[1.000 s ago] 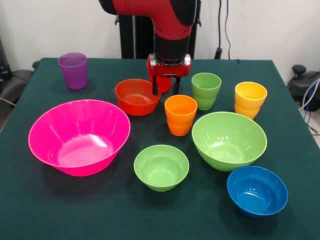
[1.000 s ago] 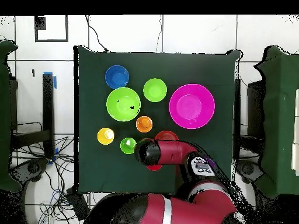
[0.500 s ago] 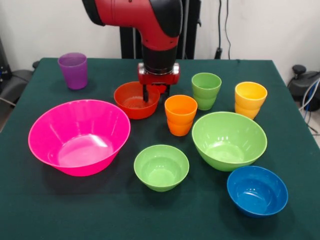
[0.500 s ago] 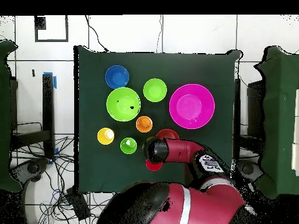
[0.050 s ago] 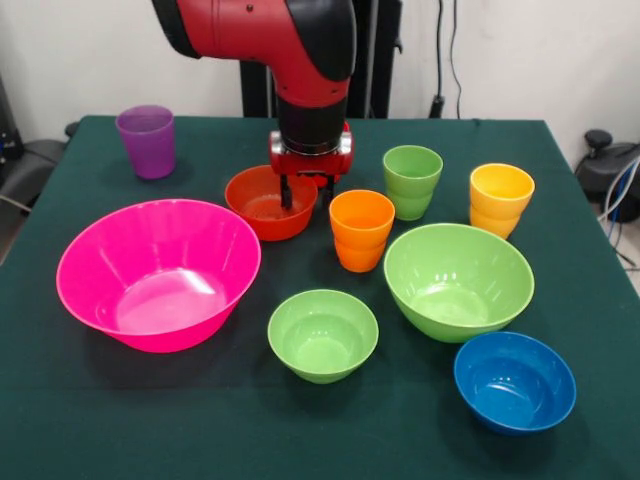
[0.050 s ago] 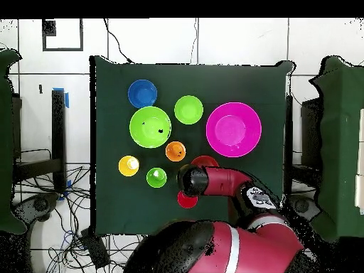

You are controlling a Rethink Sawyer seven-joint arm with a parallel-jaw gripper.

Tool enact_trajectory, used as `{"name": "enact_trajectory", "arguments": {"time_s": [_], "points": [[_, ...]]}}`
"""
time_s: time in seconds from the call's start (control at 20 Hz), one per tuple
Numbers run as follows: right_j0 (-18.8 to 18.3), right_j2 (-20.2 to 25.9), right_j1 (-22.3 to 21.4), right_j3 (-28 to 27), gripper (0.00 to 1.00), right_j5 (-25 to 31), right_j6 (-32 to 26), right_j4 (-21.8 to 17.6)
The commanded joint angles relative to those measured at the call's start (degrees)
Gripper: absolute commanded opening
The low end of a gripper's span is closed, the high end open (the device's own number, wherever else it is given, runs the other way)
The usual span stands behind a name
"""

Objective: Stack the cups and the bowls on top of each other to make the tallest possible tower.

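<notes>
Our gripper (image 5: 304, 192) hangs low over the right-hand rim of the red-orange bowl (image 5: 262, 207), its two dark fingers (image 5: 286, 191) set narrowly apart, one reaching down inside the bowl and the other just outside; they are open and have not closed on the wall. In our judgement the main risk is a thin pinch on glossy plastic: if the fingers catch only the lip, the bowl may tip or slide out as it rises. The orange cup (image 5: 361, 229) stands just beside that rim and could be knocked if the bowl swings, and the red cup (image 6: 187, 200) sits close behind the arm, hidden in the front view.

No tower exists yet; every piece sits apart on the green tabletop (image 5: 200, 420). The purple cup (image 5: 146, 141) is at the far left corner in the front view, the light green cup (image 5: 412, 181) and yellow cup (image 5: 500, 199) towards the far right. The huge pink bowl (image 5: 158, 272) fills the left side, the large lime green bowl (image 5: 458, 279) the right, the smaller lime green bowl (image 5: 322, 334) lies between them nearer the front edge, and the blue bowl (image 5: 514, 380) is by the near right corner. All stand upright, open side up, smooth and shiny
</notes>
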Motion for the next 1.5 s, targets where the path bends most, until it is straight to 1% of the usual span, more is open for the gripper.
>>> {"name": "enact_trajectory", "arguments": {"time_s": [0.05, 0.1, 0.25, 0.55, 0.65, 0.7, 0.95, 1.0, 1.3, 1.35, 1.5], "points": [[2.4, 1.9, 2.4, -7.0, 1.0, -4.4, 4.8, -2.3], [3.5, 0.9, 2.2, -7.7, 1.0, -3.5, 4.6, -2.7], [4.0, 1.0, 1.6, -7.8, 1.0, -1.7, 4.7, -1.6], [5.7, -1.0, -0.8, -6.5, 1.0, 0.7, 6.7, 0.5], [6.8, -2.0, -1.7, -6.8, 1.0, 2.2, 7.4, 1.2], [8.3, -3.5, -2.0, -7.9, 1.0, 3.5, 7.9, 1.4], [12.2, -6.9, -2.8, -8.8, 1.0, 6.9, 9.6, 3.3], [13.1, -7.8, -2.6, -9.7, 1.0, 8.2, 9.9, 3.8], [15.1, -9.6, -3.3, -9.4, 1.0, 9.7, 10.3, 5.3], [15.4, -9.9, -3.2, -9.4, 0.0, 9.1, 9.9, 5.6], [16.3, -11.3, -2.6, -9.4, 0.0, 8.2, 12.1, 6.5]]}}
